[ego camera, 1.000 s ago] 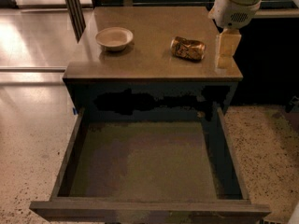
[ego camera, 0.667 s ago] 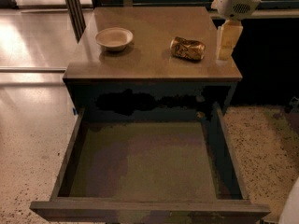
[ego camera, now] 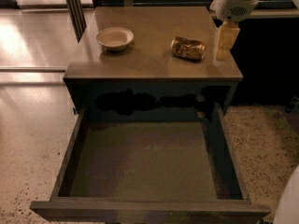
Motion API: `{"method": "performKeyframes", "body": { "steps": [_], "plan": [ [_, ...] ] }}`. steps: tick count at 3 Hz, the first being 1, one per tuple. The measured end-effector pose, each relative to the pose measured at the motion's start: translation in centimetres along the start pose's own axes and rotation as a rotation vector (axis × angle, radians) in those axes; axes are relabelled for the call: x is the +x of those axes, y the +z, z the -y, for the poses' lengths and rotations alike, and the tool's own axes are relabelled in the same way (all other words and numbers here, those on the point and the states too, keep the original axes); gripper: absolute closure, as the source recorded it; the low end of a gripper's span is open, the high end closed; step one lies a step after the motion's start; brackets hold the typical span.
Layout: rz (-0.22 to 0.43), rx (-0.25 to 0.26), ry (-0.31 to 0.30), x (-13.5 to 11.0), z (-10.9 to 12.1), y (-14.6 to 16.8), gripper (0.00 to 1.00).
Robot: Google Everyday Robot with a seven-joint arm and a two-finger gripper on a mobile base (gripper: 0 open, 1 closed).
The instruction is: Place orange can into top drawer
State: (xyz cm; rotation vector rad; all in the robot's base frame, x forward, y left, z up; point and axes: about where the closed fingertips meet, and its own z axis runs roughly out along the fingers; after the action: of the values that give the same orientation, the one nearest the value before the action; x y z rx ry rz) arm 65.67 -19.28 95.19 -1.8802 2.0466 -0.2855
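Right of the orange can (ego camera: 188, 48), the hand (ego camera: 223, 55) has moved slightly; I cannot tell its grip.

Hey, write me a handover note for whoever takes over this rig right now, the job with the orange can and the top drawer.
Gripper: hangs over the right side of the cabinet top, just right of the orange can and not on it.
Orange can: lying on its side on the cabinet top, dented, right of the beige bowl.
Top drawer: pulled fully open below, and the can is not in it.
Done: drawer open, arm near the can.
Left: grasp the can, carry it forward and down, and release it in the drawer.
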Motion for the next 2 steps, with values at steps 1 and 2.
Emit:
{"method": "performKeyframes", "body": {
  "steps": [1, 2],
  "plan": [
    [0.042, 0.017, 0.0, -0.9, 2.0, 3.0, 0.0],
    [0.07, -0.016, -0.028, -2.8, 3.8, 8.1, 0.0]
  ]
}}
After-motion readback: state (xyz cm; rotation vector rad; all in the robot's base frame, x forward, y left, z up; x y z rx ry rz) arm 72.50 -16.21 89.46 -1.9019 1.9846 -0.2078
